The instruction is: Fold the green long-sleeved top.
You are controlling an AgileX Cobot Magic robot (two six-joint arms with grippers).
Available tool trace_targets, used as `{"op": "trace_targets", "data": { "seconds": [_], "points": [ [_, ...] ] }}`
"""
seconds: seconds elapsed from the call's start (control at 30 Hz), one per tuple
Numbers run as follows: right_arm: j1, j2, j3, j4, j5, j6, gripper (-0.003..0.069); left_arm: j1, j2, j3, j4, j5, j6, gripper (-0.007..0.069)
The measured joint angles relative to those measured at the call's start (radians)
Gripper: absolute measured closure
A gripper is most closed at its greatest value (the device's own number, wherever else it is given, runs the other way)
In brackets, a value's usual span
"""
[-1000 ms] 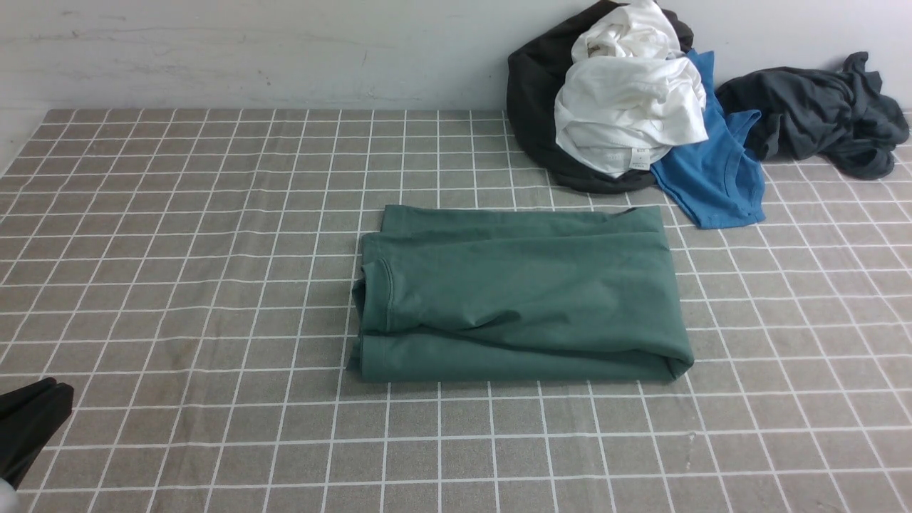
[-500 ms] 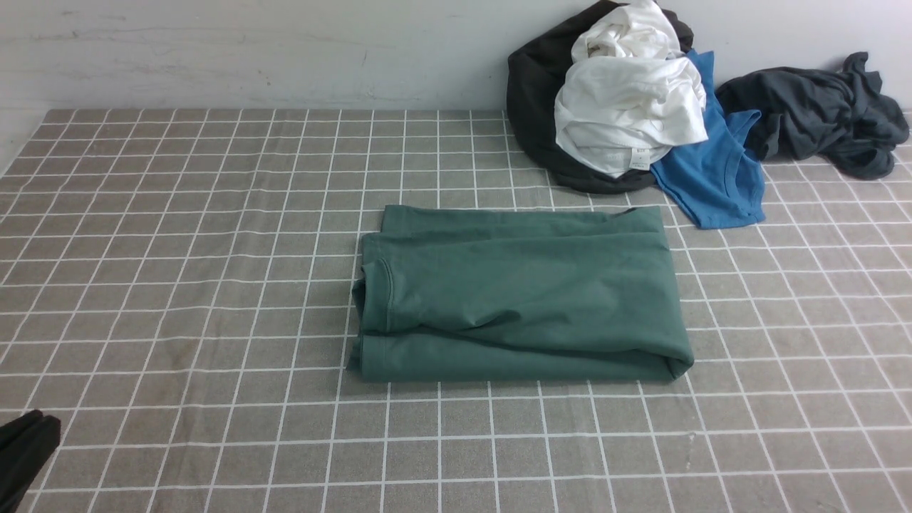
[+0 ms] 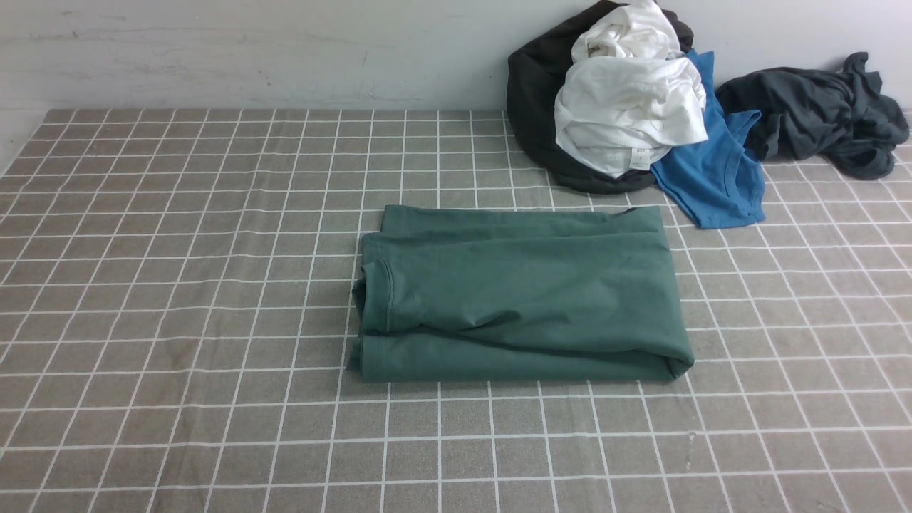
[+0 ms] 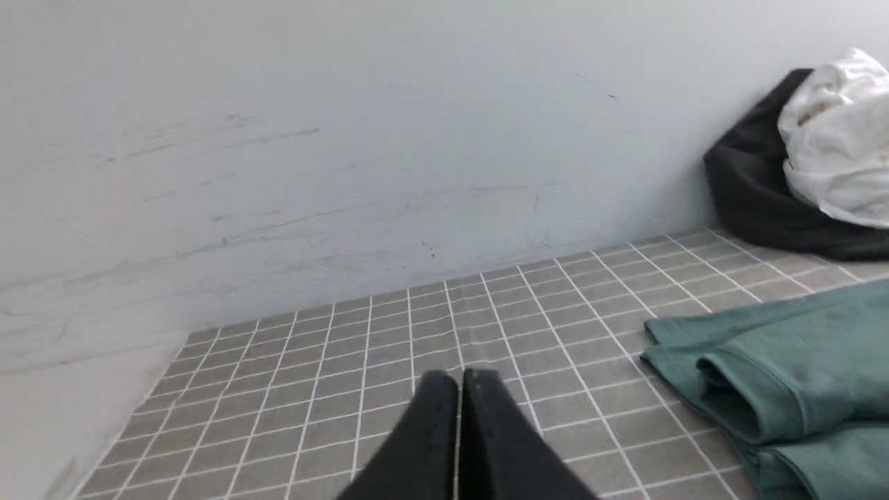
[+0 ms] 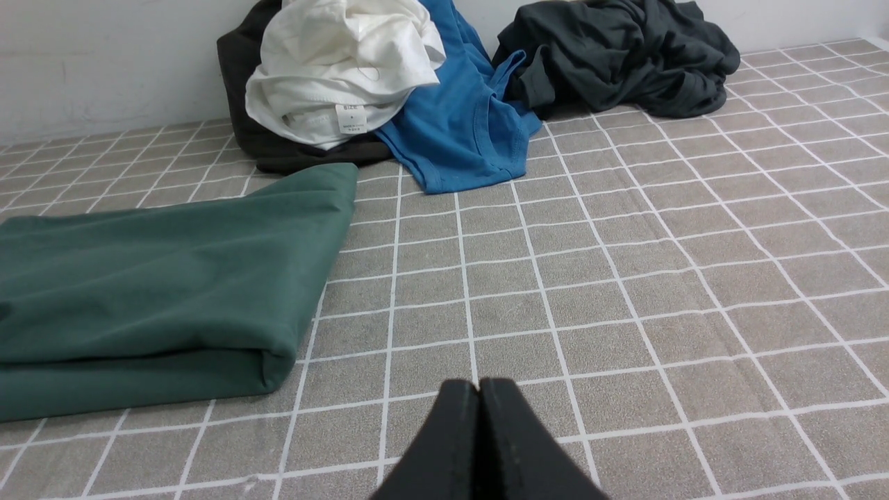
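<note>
On the grid-patterned table cover (image 3: 178, 285), centre of the front view: the green long-sleeved top (image 3: 520, 296) lies as a compact folded rectangle, long axis running left–right, hems and a cuffed edge stacked at its left end, a rounded fold at its right end. Judgement: folding looks complete or nearly so; layers sit flat, no sleeve trailing.

Far right, against the wall: a heap of a black garment (image 3: 531, 92) with a white garment (image 3: 627, 100) on top, a blue T-shirt (image 3: 712, 178) spilling from it, and a dark grey garment (image 3: 819, 114) apart to the right. The top's far right corner lies just beside the heap. No containers in view.

Neither arm shows in the front view. Left gripper (image 4: 458, 378): fingers pressed together, empty, top lying to its right. Right gripper (image 5: 478, 389): fingers together, empty, top lying to its left. I cannot tell which arm is nearer.
</note>
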Motion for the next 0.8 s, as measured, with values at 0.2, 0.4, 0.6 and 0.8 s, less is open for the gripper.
{"op": "trace_targets", "data": {
  "seconds": [0.2,0.4,0.6,0.8],
  "points": [
    [0.000,0.000,0.000,0.000,0.001,0.000,0.0673,0.048,-0.001,0.011,0.026,0.201,-0.139,0.0631],
    [0.000,0.000,0.000,0.000,0.001,0.000,0.0673,0.048,-0.001,0.011,0.026,0.365,-0.159,0.0631],
    [0.000,0.000,0.000,0.000,0.001,0.000,0.0673,0.048,-0.001,0.011,0.026,0.361,-0.143,0.0631],
    [0.000,0.000,0.000,0.000,0.002,0.000,0.0673,0.048,-0.001,0.011,0.025,0.361,-0.141,0.0631]
  ]
}}
